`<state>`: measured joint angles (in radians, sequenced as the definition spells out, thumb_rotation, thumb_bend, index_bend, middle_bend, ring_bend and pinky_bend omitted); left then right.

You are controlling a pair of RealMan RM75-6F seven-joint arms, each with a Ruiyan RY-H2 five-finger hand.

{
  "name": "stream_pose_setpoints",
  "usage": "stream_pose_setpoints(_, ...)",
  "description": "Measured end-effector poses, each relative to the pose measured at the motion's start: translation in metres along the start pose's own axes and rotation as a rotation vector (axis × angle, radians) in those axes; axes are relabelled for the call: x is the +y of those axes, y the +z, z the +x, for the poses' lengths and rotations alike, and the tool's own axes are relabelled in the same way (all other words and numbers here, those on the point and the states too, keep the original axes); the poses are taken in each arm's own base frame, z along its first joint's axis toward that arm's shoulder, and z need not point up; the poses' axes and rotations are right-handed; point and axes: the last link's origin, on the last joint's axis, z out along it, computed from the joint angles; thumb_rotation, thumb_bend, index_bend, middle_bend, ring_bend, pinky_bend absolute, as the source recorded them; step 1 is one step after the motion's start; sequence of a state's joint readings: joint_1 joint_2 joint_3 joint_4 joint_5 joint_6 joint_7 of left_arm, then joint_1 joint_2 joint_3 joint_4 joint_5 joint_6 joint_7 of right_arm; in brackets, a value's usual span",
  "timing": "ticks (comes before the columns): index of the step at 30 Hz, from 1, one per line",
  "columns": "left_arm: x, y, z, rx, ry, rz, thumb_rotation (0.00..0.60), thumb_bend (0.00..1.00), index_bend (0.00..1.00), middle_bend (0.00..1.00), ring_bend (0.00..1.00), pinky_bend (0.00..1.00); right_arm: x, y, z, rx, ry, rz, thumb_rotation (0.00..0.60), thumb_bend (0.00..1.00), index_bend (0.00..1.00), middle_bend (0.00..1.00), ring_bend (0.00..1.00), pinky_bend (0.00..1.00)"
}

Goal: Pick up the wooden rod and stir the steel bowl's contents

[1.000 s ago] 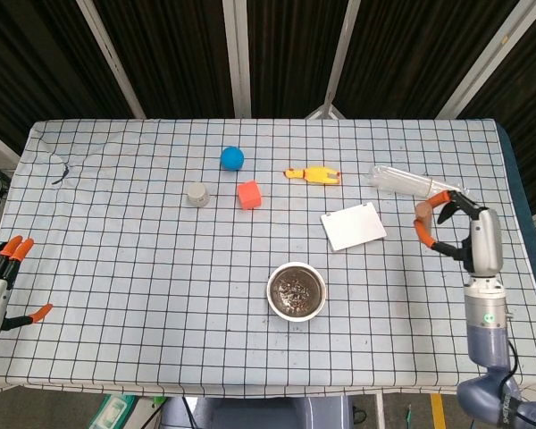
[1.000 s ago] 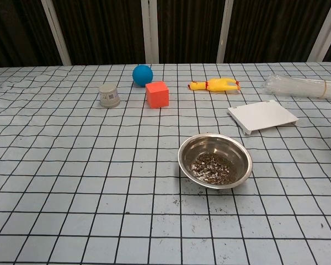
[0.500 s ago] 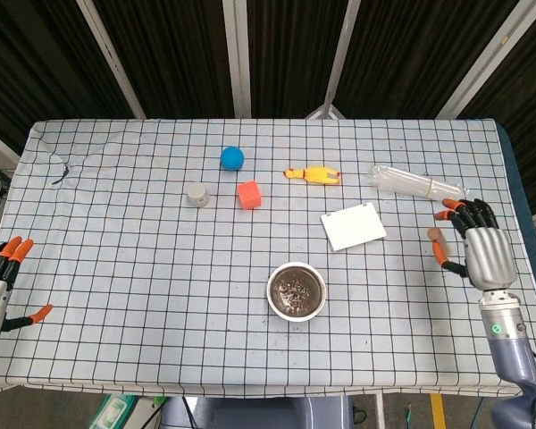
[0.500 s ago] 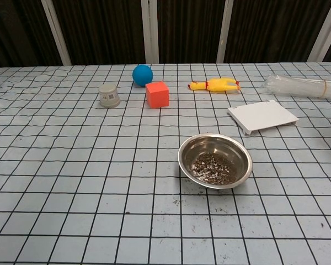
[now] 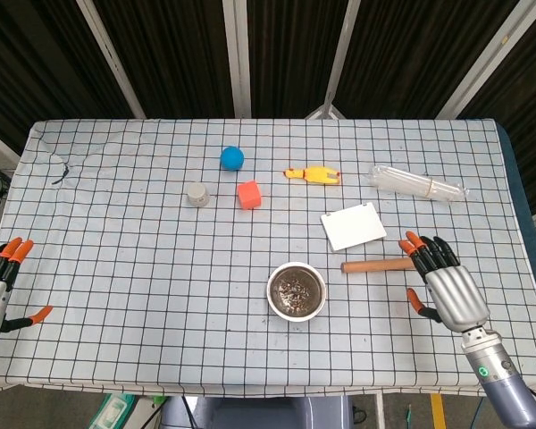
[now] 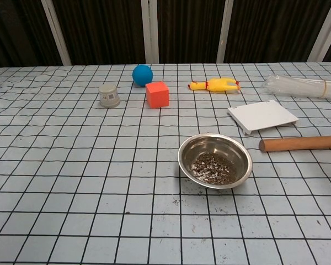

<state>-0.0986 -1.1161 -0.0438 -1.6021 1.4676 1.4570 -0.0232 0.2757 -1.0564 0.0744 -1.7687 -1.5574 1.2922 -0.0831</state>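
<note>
The wooden rod (image 5: pixel 375 265) lies level and points left, just right of the steel bowl (image 5: pixel 297 290), which has dark crumbs in it. My right hand (image 5: pixel 447 290) is at the rod's right end, back of the hand up; the end runs under its fingers, and the hand holds it. The chest view shows the rod (image 6: pixel 300 143) reaching in from the right edge beside the bowl (image 6: pixel 215 160), with the hand out of frame. My left hand (image 5: pixel 0 286) hangs above the table's left edge with its fingers apart and nothing in it.
A white pad (image 5: pixel 354 225) lies just behind the rod. Further back are a clear plastic bag (image 5: pixel 417 183), a yellow rubber chicken (image 5: pixel 312 174), an orange cube (image 5: pixel 248 194), a blue ball (image 5: pixel 232 158) and a small grey cup (image 5: pixel 197 194).
My right hand has moved toward me and turned. The rod, before seen end-on in the hand, now lies level, pointing left toward the bowl. The left hand is still.
</note>
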Motion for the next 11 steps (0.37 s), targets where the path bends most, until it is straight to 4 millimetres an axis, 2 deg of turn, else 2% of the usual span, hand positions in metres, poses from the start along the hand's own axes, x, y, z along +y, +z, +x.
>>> stream_pose_setpoints(7, 0.000, 0.000, 0.002, 0.029, 0.026, -0.023, 0.600, 0.03, 0.00, 0.00, 0.00, 0.01, 0.034, -0.020, -0.001, 0.098, -0.103, -0.073, 0.600, 0.48, 0.00, 0.00, 0.00, 0.00)
stream_pose_setpoints(11, 0.000, 0.000, 0.002, 0.054, 0.045, -0.032, 0.600, 0.03, 0.00, 0.00, 0.00, 0.01, 0.040, -0.032, -0.003, 0.130, -0.156, -0.112, 0.600, 0.47, 0.00, 0.00, 0.00, 0.00)
